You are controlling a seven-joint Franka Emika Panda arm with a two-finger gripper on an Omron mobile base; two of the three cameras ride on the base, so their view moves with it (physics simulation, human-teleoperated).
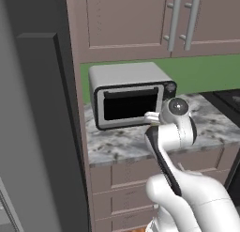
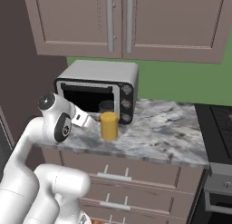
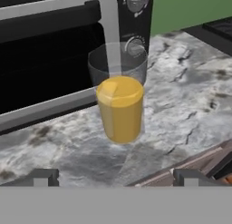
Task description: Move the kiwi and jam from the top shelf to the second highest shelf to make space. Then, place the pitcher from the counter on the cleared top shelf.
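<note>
A: Currently the pitcher [image 3: 120, 109] stands on the counter [image 3: 190, 105], just before the toaster oven [image 3: 54, 51].

B: Noted. The gripper [image 3: 115, 177] faces it, fingers wide, empty; the shelf placement remains.

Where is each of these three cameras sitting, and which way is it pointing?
Left base view: behind the arm to its left, facing the toaster oven on the counter; the white arm rises lower right.
Right base view: behind to its right, facing the same oven and the yellow pitcher; arm lower left.
Hand view: on the hand, looking along the open tool at the pitcher.
Both base views share the oven and counter.
</note>
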